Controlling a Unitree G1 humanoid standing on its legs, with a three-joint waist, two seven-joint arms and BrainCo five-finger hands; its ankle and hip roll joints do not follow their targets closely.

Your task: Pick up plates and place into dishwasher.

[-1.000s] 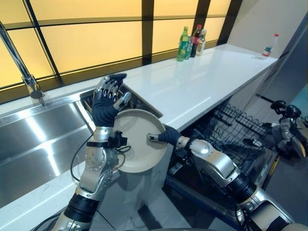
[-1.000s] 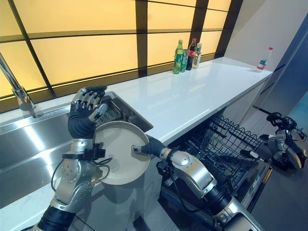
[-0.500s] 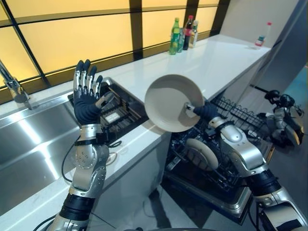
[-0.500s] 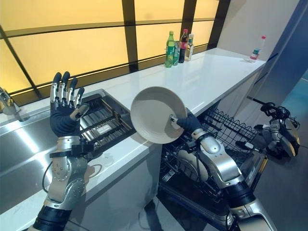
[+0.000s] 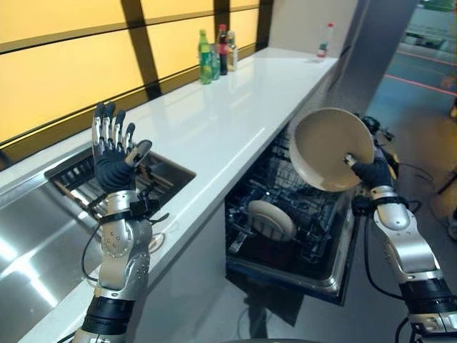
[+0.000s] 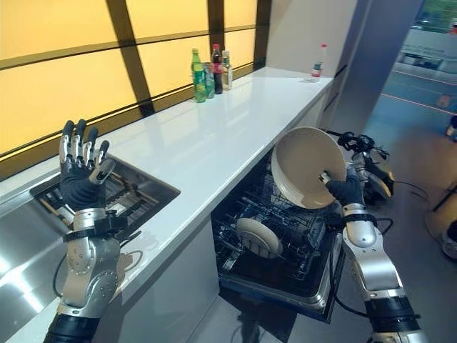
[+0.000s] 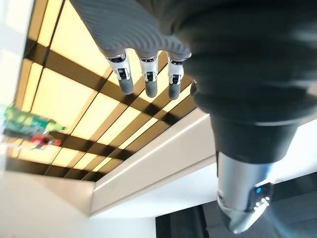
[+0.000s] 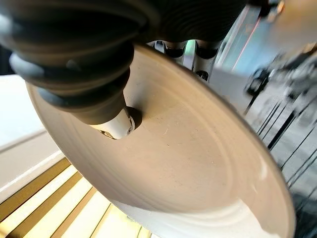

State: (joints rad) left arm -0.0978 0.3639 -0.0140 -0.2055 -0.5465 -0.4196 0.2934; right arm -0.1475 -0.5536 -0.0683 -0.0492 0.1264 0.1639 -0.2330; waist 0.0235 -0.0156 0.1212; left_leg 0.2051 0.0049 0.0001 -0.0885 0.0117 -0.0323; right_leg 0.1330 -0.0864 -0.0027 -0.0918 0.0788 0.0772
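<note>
The right hand (image 6: pixel 345 190) gripped a cream plate (image 6: pixel 308 166) by its rim, thumb pressed on the inner face and fingers behind, and held it tilted on edge in the air above the open dishwasher (image 6: pixel 275 246). Below it, the pulled-out lower rack (image 5: pixel 303 221) already carried one plate (image 5: pixel 270 219) standing in the tines toward the rack's near side. The left hand (image 5: pixel 112 151) was raised above the table (image 5: pixel 235 107) beside the sink (image 5: pixel 43 229), fingers straight and spread, holding nothing. A dish rack (image 6: pixel 114 196) sat in the sink well, and several bottles (image 6: pixel 208 71) stood at the far end of the table by the window. By the look of it, the carry step was under way: the plate was lifted and over the appliance but not yet set down. The next move would likely call for lowering the plate on edge into a free slot between tines, apart from the racked plate, and keeping the rim from striking the wire before the thumb let go.
</note>
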